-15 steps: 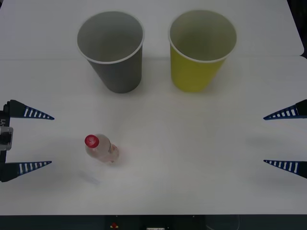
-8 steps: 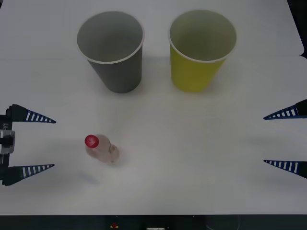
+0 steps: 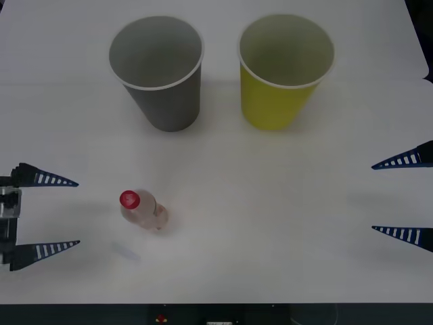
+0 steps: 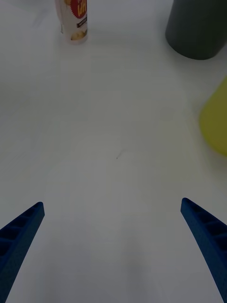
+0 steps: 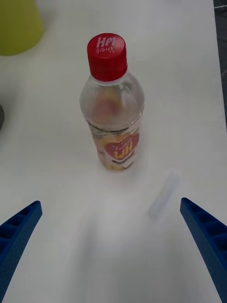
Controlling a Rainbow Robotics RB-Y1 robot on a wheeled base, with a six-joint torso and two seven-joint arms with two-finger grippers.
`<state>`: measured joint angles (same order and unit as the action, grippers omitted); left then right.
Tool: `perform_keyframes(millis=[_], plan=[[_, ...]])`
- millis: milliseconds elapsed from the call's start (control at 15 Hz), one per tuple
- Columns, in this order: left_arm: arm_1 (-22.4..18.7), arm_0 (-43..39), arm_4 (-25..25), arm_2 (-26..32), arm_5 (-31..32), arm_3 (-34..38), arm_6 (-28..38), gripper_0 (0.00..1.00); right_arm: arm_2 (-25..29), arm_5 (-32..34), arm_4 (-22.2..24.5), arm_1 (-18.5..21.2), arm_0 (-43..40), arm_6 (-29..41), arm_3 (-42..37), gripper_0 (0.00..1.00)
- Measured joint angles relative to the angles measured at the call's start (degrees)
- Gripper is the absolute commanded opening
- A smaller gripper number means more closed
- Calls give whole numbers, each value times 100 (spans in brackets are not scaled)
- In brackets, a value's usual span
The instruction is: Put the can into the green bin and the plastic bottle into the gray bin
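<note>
Standing ribbed-capped clear plastic bottle [image 3: 141, 209] — apparently empty

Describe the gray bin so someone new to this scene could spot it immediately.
At the far side of the white table stand two big paper-cup-shaped bins. The gray bin is the one on the robot's left, beside the yellow cup; its dark gray wall and white rim set it apart.

A plain white table [image 3: 223, 271] fills nearly the whole front view, evenly lit, with soft shadows. A faint crease line runs across the far part of the tabletop. Along the near edge sits a dark strip [image 3: 81, 315]. A dark floor patch [image 3: 419, 34] shows at the far right corner.
</note>
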<state>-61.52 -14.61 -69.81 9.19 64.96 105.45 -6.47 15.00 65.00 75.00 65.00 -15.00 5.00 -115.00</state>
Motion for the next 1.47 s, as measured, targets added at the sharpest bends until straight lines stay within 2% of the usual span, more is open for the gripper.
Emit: perform_keyframes(millis=[400,667,933,1467], plan=[[255,371,561,-622,-8,-826,-774,100,0,0,0,0,0,0,0,100],[596,597,747,-864,-44,-1298,-1409,100,0,0,0,0,0,0,0,100],[990,996,868,-1073,-44,-2054,-2165,100,0,0,0,0,0,1,0,100],[1505,1910,1476,-2001,100,-3619,-3201,100,0,0,0,0,0,0,0,100]])
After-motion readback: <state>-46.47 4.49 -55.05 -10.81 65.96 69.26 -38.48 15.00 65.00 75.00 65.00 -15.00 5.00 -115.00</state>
